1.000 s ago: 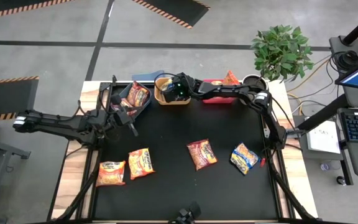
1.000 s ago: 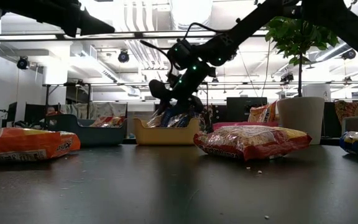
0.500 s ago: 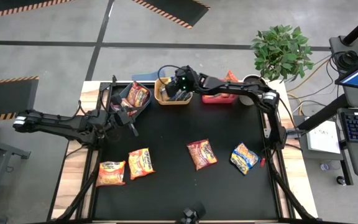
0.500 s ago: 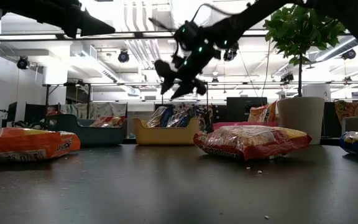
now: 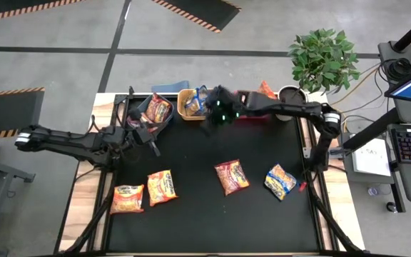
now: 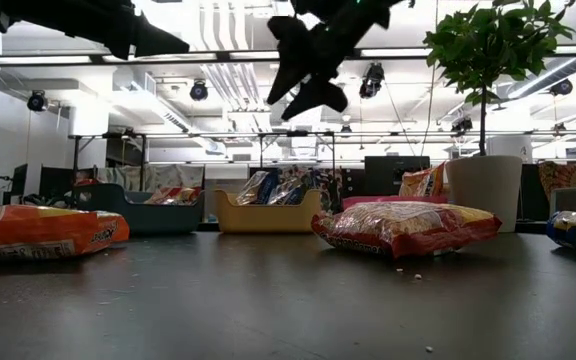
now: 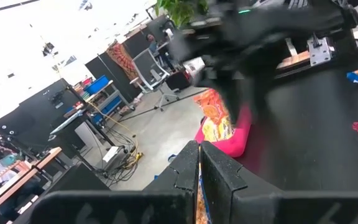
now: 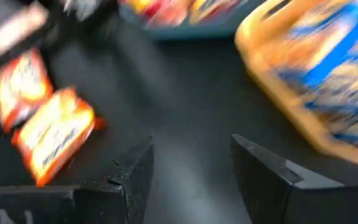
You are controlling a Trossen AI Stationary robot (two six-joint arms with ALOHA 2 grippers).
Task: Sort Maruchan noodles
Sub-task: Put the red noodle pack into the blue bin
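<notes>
Several Maruchan noodle packets lie flat on the black table: two orange ones (image 5: 128,198) (image 5: 162,187) at the near left, a red-trimmed one (image 5: 231,175) in the middle, a blue-trimmed one (image 5: 281,181) to the right. More packets sit in the blue bin (image 5: 143,107), yellow bin (image 5: 185,111) and red bin (image 5: 254,114) along the far edge. My right gripper (image 5: 211,118) hangs open and empty, high above the table just in front of the yellow bin (image 8: 272,68). My left gripper (image 5: 152,146) is shut on nothing near the blue bin.
A potted plant (image 5: 323,57) stands at the far right corner beyond the red bin. Bare black table lies between the bins and the loose packets (image 6: 403,228). Small crumbs dot the table in the low view.
My right gripper has risen out of the yellow bin, gone high above the table and drawn toward the near edge, tipping less steeply down. It carries nothing; blue-trimmed packets stay in the yellow bin.
</notes>
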